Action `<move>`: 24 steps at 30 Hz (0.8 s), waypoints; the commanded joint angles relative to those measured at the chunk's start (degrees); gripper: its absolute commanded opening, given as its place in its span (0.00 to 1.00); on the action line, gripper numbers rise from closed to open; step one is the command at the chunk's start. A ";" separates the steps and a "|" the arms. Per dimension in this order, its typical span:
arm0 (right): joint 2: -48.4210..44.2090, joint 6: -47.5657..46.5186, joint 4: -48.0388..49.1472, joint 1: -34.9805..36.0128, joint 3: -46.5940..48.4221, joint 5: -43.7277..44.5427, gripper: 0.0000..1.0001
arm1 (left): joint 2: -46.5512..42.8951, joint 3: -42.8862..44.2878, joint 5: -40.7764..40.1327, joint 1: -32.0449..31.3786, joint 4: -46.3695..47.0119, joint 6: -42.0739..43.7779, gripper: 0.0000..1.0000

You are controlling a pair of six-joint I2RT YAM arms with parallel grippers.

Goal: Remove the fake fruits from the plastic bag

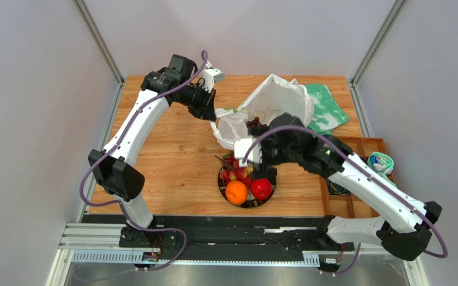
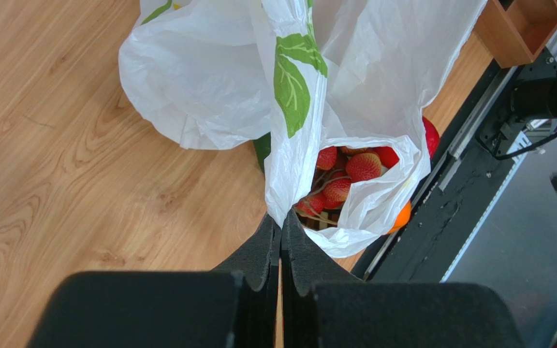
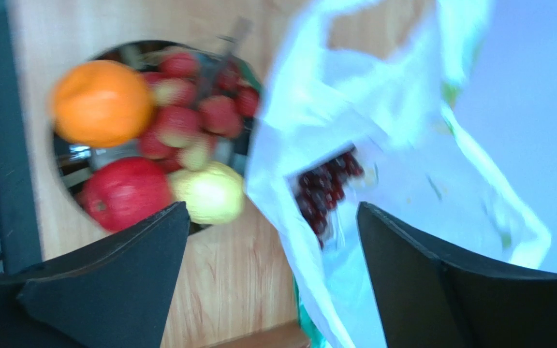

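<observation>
Bag (image 2: 209, 80) edge is pinched tight between my left fingers (image 2: 259, 254); my right fingers (image 3: 114, 283) hang spread wide over the grapes (image 3: 325, 185) inside it, just beyond the plate (image 1: 246, 205). On the plate I see orange (image 1: 235, 192), apple (image 1: 261, 189), lemon (image 3: 209, 192) and berries (image 3: 187, 123), all on the bench (image 1: 171, 155).

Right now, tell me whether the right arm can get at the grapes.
Probably yes. The right gripper is open, and the grapes show ahead of it in the mouth of the bag. The left gripper, shut on the bag, holds it. Loose film may snag.
</observation>
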 commanded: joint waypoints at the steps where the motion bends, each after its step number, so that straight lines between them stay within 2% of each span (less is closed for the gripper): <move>1: 8.59 9.57 8.28 -14.77 3.35 -3.65 0.86 | -1.92 0.50 2.12 0.06 0.88 -1.85 0.00; 2: 10.79 10.80 8.64 -17.06 5.02 -5.07 0.78 | -2.27 0.15 2.47 0.06 0.88 -2.11 0.00; 3: 12.98 11.86 8.73 -21.26 6.61 -6.65 0.73 | -2.53 -0.89 2.73 0.06 0.97 -2.38 0.00; 5: 19.75 15.72 9.34 -24.71 11.07 -11.31 0.63 | -3.50 -2.39 3.00 0.06 1.32 -2.47 0.00; 8: 27.05 18.54 12.94 -28.15 13.38 -11.68 0.55 | -3.77 -4.68 2.21 -0.02 1.50 -2.38 0.00; 12: 33.03 18.02 15.66 -29.03 13.21 -9.65 0.55 | -2.54 -5.39 0.45 -0.20 2.11 -2.20 0.00; 14: 36.54 18.63 15.76 -29.30 13.56 -8.78 0.60 | -2.10 -4.60 -0.43 -0.72 1.59 -1.68 0.00; 17: 40.93 18.72 15.76 -29.91 14.79 -7.90 0.63 | -1.83 -4.24 -0.26 -1.25 0.97 -0.97 0.00; 24: 50.60 19.60 12.52 -33.42 23.04 -7.98 0.63 | -0.87 -5.83 0.71 -2.48 0.36 -0.98 0.00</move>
